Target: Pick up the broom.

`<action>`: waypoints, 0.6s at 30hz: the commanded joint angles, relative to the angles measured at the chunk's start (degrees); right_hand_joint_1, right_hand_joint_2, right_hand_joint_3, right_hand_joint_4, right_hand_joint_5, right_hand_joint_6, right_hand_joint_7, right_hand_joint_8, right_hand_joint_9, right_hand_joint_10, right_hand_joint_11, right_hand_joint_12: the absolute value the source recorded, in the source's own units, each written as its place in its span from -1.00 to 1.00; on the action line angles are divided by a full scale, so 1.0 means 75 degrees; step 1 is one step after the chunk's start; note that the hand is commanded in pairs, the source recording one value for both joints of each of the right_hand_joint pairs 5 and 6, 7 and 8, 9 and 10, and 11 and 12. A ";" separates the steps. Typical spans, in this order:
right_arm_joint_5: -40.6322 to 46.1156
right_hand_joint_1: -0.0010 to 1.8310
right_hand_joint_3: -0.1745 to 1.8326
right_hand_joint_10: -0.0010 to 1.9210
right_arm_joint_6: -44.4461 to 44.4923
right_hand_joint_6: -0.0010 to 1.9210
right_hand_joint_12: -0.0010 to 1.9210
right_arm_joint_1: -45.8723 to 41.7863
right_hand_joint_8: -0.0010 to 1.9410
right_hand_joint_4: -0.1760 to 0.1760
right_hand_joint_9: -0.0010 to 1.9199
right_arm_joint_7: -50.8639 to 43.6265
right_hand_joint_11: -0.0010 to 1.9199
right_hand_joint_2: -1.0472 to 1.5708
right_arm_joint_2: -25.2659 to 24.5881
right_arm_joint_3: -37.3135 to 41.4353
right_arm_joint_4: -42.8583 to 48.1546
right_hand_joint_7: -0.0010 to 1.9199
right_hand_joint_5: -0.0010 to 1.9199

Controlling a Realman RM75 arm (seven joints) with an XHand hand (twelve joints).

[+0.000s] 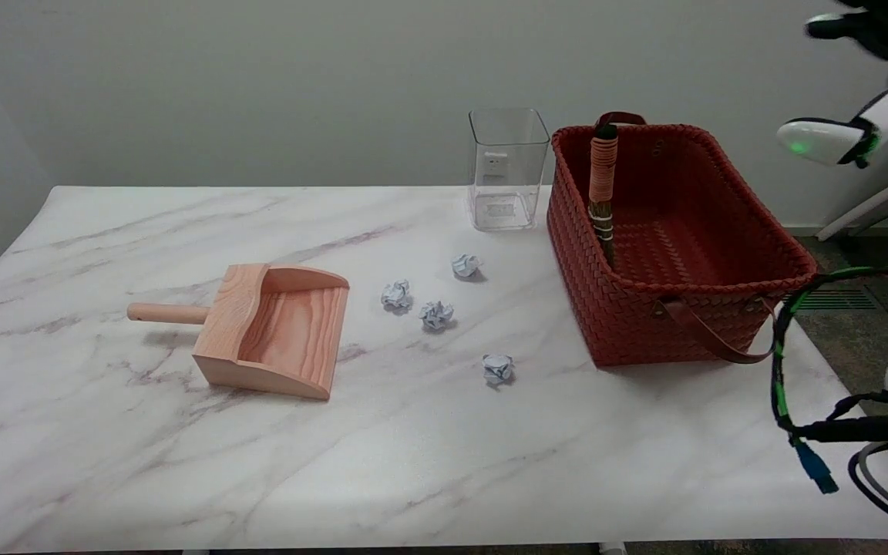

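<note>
The broom stands upright inside the red woven basket, leaning against its left wall. Its handle is wrapped in orange cord with a dark tip, and its bristle end is down on the basket floor. My right arm rises along the right edge of the head view. My right hand shows only as a dark, blurred shape in the top right corner, mostly cut off by the frame. It is high above and to the right of the basket, far from the broom. How its fingers lie is not clear.
A wooden dustpan lies left of centre on the marble table. Several crumpled paper balls are scattered between it and the basket. A clear square container stands behind, beside the basket. Cables hang at the right edge.
</note>
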 commanded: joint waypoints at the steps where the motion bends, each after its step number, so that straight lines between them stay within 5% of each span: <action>1: 0.0398 0.24 0.27 -0.56 -0.0951 -0.93 -0.32 0.0624 -0.65 0.00 -0.56 0.2724 -0.32 -0.73 0.0080 -0.2712 0.0396 -0.64 -0.93; 18: 0.0291 0.21 0.16 -0.56 -0.0674 -1.00 -0.39 0.1045 -0.66 0.00 -0.56 0.3358 -0.39 -0.65 0.0090 -0.3350 -0.0041 -0.65 -1.00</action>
